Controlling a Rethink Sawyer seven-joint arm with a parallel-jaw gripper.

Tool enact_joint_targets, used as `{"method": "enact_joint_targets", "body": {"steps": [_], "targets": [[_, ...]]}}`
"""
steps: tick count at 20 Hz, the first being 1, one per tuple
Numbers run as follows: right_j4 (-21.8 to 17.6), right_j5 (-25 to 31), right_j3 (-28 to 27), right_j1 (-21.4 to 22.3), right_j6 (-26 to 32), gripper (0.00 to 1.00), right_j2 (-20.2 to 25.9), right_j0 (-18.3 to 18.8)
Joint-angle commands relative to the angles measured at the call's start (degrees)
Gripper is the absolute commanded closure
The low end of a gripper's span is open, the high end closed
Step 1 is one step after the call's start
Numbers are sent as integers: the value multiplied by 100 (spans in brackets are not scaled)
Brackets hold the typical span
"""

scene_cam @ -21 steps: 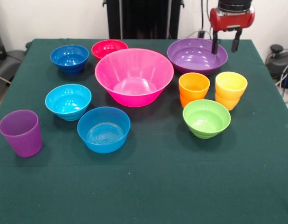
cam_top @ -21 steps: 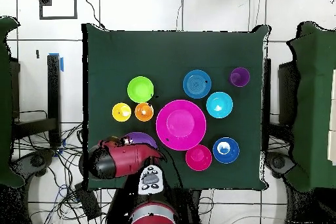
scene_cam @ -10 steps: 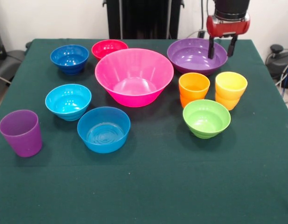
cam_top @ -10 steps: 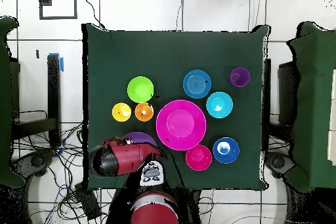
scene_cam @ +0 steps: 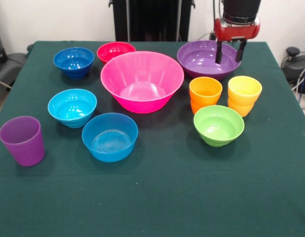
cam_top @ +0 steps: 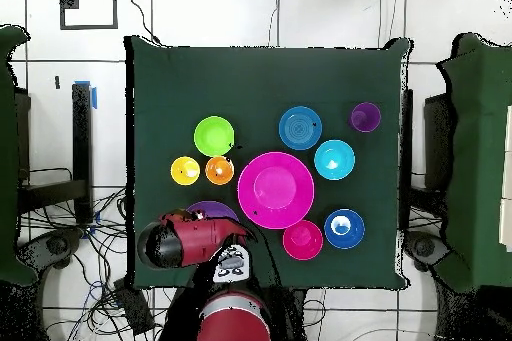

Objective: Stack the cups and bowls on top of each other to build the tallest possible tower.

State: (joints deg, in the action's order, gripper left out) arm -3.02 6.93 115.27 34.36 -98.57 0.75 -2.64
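Currently nothing stacked: purple cup (scene_cam: 22, 140) far left, pink bowl (scene_cam: 142, 80) mid-table, then gripper (scene_cam: 229, 51) spread wide and empty, fingers dipping over purple bowl (scene_cam: 204, 59), orange cup (scene_cam: 205, 94) in front.

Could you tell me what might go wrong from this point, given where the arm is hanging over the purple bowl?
1. The open end effector hangs over the purple bowl near its right rim; a thin, sloped rim may slip from the grasp or tip the bowl.
2. The orange cup and yellow cup stand just in front of that bowl, so a dragged bowl could knock them over.
3. Nothing is stacked yet; the pink bowl sits beside it and could be bumped.
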Motion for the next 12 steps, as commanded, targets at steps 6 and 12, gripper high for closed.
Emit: {"method": "enact_joint_targets", "body": {"steps": [6, 12], "targets": [[21, 27, -411, -65, -754, 0, 198, -97], [21, -12, -409, -96, -762, 0, 221, -84]]}}
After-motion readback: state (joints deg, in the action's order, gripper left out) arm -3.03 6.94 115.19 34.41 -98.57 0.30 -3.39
